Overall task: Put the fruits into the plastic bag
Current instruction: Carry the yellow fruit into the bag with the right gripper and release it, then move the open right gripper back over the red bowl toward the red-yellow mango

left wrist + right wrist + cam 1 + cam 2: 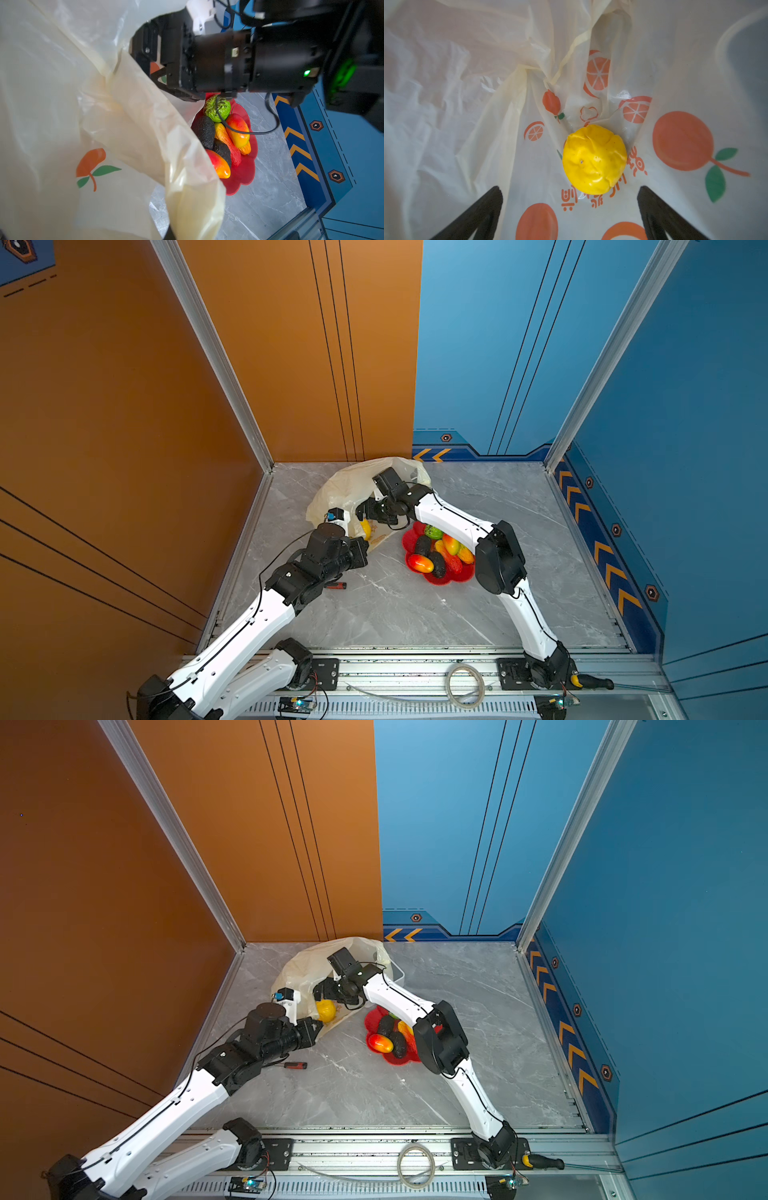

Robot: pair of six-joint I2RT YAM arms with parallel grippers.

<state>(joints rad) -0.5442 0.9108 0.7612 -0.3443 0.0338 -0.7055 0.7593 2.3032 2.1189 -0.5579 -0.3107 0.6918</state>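
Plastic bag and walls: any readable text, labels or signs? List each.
On the plastic bag: orange printed characters beside the yellow fruit, too distorted to read.
On the blue wall: orange chevron arrows and hexagon marks, signs only, no words.
Nothing else readable.

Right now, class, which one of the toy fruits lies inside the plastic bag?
The round yellow fruit, resting inside the plastic bag ahead of the open right gripper. The other fruits are piled on the red dish.
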